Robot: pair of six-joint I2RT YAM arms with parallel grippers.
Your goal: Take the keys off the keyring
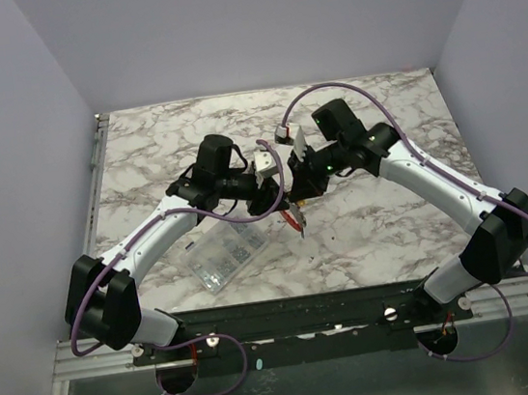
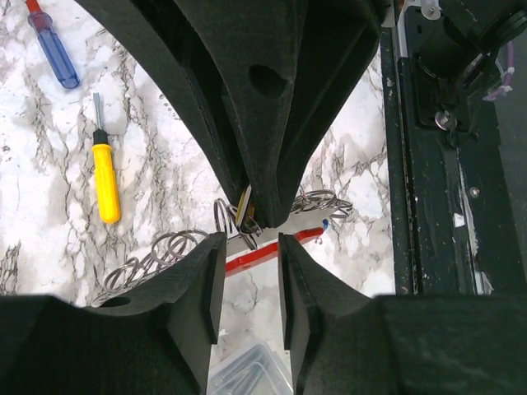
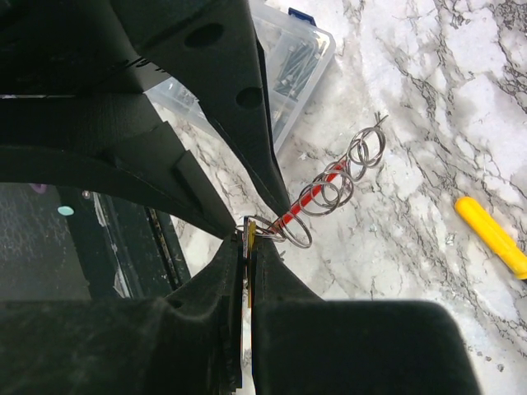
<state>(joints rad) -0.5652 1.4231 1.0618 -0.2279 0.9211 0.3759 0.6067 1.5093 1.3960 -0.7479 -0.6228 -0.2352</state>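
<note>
The keyring, a red band strung with several wire rings, hangs in the air between my two grippers; in the top view it dangles at mid-table. My right gripper is shut on a thin yellow-tagged key at the band's end. From the left wrist view its black fingers pinch that key. My left gripper is open, with the red band crossing just past its fingertips. The other keys are not clear to see.
A clear plastic compartment box lies on the marble table under the left arm, also in the right wrist view. A yellow-handled screwdriver and a blue-and-red screwdriver lie on the table. The black base rail runs along the near edge.
</note>
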